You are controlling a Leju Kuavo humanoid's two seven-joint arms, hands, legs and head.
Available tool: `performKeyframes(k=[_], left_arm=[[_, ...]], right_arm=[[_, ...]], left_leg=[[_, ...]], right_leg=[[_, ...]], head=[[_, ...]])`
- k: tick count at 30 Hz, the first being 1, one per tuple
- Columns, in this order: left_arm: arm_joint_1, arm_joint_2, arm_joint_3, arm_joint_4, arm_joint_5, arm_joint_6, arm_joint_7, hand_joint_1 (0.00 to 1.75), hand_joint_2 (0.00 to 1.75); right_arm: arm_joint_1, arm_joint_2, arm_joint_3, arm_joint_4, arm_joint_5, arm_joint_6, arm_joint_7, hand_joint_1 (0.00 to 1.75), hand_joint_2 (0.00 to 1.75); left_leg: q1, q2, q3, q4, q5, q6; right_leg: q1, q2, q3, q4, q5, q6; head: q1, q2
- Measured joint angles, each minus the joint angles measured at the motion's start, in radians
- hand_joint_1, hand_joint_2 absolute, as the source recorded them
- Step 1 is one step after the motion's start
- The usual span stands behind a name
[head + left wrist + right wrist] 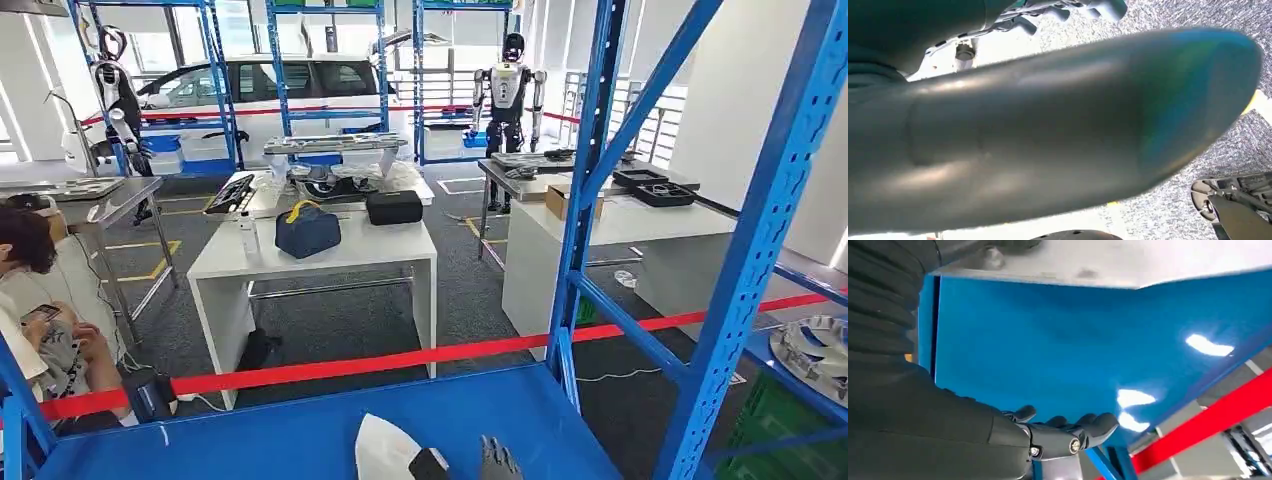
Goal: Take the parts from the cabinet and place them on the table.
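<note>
A: How far along are we?

B: Early, we judge. We stand at the blue shelf [300, 425] of the cabinet, and a white part [385, 447] lies on it near our edge. The white bench [330, 258] beyond the red tape [420, 357] carries a blue bag [306, 230] and a black case [394, 207], so lifting and carrying are both left.

A: And our hands?

B: In the head view the right hand [497, 460] sits just beside the part; whether it touches, we cannot tell. From the wrist its fingers [1083, 427] are loosely curled and apart against the shelf, gripping nothing. The left hand [1048, 135] is a grey blur close to the lens, so we cannot tell its state
</note>
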Motion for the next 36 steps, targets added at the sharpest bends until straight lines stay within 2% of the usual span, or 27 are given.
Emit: performKeyframes(k=[3, 9, 13, 19, 20, 21, 23, 24, 36], left_arm=[[-0.001, 0.000, 0.003, 0.000, -0.003, -0.005, -0.001, 0.00, 0.00], [-0.001, 0.000, 0.004, 0.000, -0.005, -0.008, -0.002, 0.00, 0.00], [-0.001, 0.002, 0.004, 0.000, -0.008, -0.019, -0.013, 0.00, 0.00], [-0.004, 0.002, 0.004, 0.000, -0.008, -0.021, -0.007, 0.00, 0.00], [-0.004, 0.002, 0.004, 0.000, -0.008, -0.021, -0.004, 0.00, 0.00], [-0.005, 0.002, 0.004, 0.000, -0.008, -0.021, -0.001, 0.00, 0.00], [-0.007, 0.002, 0.004, 0.000, -0.010, -0.021, 0.001, 0.00, 0.00], [-0.007, 0.002, 0.004, 0.000, -0.010, -0.021, 0.002, 0.00, 0.00], [-0.009, 0.002, 0.004, 0.000, -0.010, -0.023, 0.000, 0.00, 0.00]], right_arm=[[-0.002, 0.000, -0.033, 0.015, -0.064, 0.024, -0.052, 0.00, 1.75], [-0.005, 0.000, -0.057, 0.034, -0.085, 0.027, -0.067, 0.00, 1.75], [-0.012, 0.000, -0.075, 0.045, -0.148, 0.053, -0.113, 0.00, 1.75], [-0.029, 0.002, -0.089, 0.061, -0.176, 0.071, -0.131, 0.00, 1.75], [-0.031, 0.003, -0.089, 0.063, -0.180, 0.071, -0.135, 0.14, 1.75], [-0.033, 0.003, -0.089, 0.065, -0.183, 0.071, -0.139, 0.37, 1.75], [-0.038, 0.003, -0.089, 0.071, -0.186, 0.071, -0.143, 0.37, 1.75], [-0.039, 0.003, -0.089, 0.072, -0.190, 0.074, -0.144, 1.75, 1.75], [-0.041, 0.003, -0.089, 0.086, -0.215, 0.080, -0.156, 1.75, 1.75]], left_leg=[[0.000, 0.000, 0.000, 0.000, 0.000, 0.000], [0.000, 0.000, 0.000, 0.000, 0.000, 0.000], [0.000, 0.000, 0.000, 0.000, 0.000, 0.000], [0.000, 0.000, 0.000, 0.000, 0.000, 0.000], [0.000, 0.000, 0.000, 0.000, 0.000, 0.000], [0.000, 0.000, 0.000, 0.000, 0.000, 0.000], [0.000, 0.000, 0.000, 0.000, 0.000, 0.000], [0.000, 0.000, 0.000, 0.000, 0.000, 0.000], [0.000, 0.000, 0.000, 0.000, 0.000, 0.000]], right_leg=[[0.000, 0.000, 0.000, 0.000, 0.000, 0.000], [0.000, 0.000, 0.000, 0.000, 0.000, 0.000], [0.000, 0.000, 0.001, 0.000, 0.000, 0.000], [0.000, 0.000, 0.000, 0.000, 0.000, 0.000], [0.000, 0.000, 0.000, 0.000, 0.000, 0.000], [0.000, 0.000, 0.000, 0.000, 0.000, 0.000], [0.000, 0.000, 0.000, 0.000, 0.000, 0.000], [0.000, 0.000, 0.000, 0.000, 0.000, 0.000], [0.000, 0.000, 0.000, 0.000, 0.000, 0.000]], head=[[0.000, 0.000], [0.000, 0.000], [0.000, 0.000], [0.000, 0.000], [0.000, 0.000], [0.000, 0.000], [0.000, 0.000], [0.000, 0.000], [0.000, 0.000]])
